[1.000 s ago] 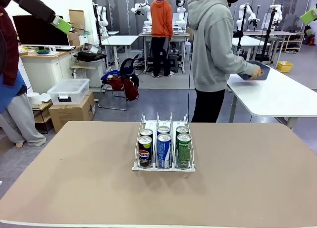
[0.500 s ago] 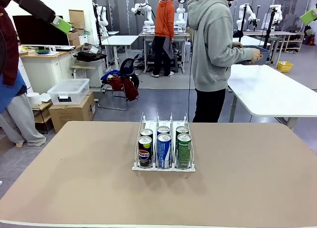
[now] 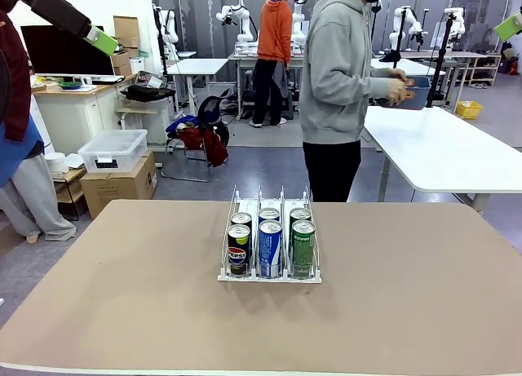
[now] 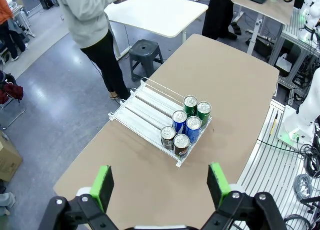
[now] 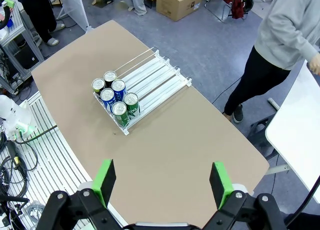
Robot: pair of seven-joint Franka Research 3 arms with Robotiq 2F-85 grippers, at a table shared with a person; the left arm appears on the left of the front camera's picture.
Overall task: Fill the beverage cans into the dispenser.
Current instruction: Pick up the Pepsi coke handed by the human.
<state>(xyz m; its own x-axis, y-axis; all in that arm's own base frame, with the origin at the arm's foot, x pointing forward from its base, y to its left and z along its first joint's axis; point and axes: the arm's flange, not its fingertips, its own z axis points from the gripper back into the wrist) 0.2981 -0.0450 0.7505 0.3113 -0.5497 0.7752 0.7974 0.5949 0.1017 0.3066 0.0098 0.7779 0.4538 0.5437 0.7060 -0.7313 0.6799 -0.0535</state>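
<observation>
The dispenser [image 3: 270, 272] stands in the middle of the brown table, a clear rack with three lanes. Several beverage cans fill its near end, two per lane: black [image 3: 238, 249], blue-and-white [image 3: 270, 248] and green [image 3: 303, 247] in front. High over the table, my left gripper [image 4: 160, 186] is open, with the dispenser [image 4: 145, 106] and cans [image 4: 186, 124] far below it. My right gripper [image 5: 162, 184] is open too, high above the dispenser [image 5: 152, 76] and cans [image 5: 115, 97]. Their green pads show at the top left [image 3: 102, 40] and top right [image 3: 510, 24] corners.
A person in a grey hoodie [image 3: 334, 74] stands beyond the far edge, holding a dark blue tub [image 3: 413, 92] over a white table [image 3: 457, 156]. Another person's dark red sleeve [image 3: 10, 74] is at the left edge. The brown table [image 3: 122, 311] is bare around the rack.
The person has lifted the dark blue tub off the white table and stepped left with it. Both arms and the cans have not moved.
</observation>
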